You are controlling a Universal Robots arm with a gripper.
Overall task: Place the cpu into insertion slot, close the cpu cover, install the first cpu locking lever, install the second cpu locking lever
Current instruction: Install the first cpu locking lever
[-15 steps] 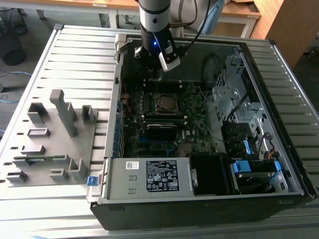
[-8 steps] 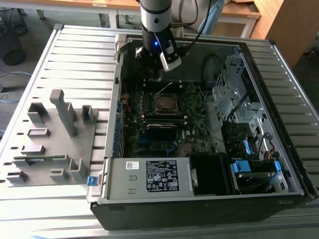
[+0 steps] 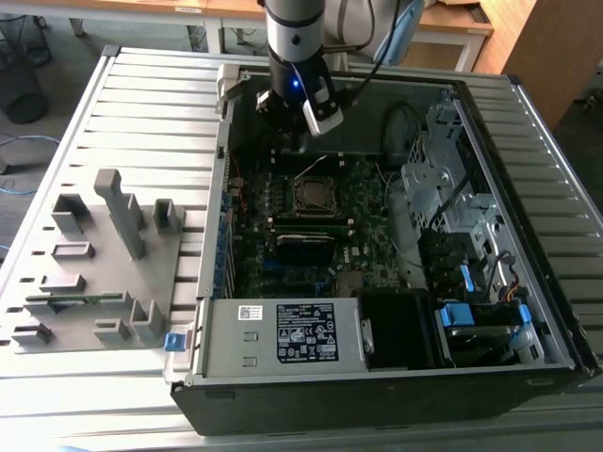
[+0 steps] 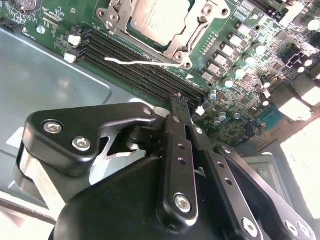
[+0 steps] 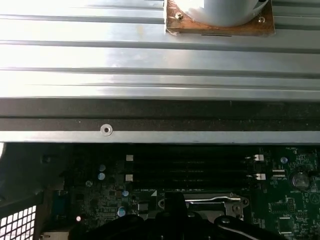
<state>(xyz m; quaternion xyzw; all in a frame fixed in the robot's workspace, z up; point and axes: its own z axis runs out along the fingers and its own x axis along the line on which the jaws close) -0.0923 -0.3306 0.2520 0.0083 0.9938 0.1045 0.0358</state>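
The gripper [image 4: 179, 101] is seen with its fingers pressed together, nothing held between them. Just beyond the tips, a thin locking lever [image 4: 142, 62] is laid crosswise over the memory slots [image 4: 115, 50]. Farther on, the cpu [image 4: 160, 15] is seated in the insertion slot [image 4: 114, 20], framed by the cpu cover [image 4: 172, 47].

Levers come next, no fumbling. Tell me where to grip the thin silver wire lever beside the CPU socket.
Grip the thin silver wire lever near its free hooked end, over the long black memory slots, away from the silver square cover frame. It looks raised clear of them, so come from above, pinching across the rod.
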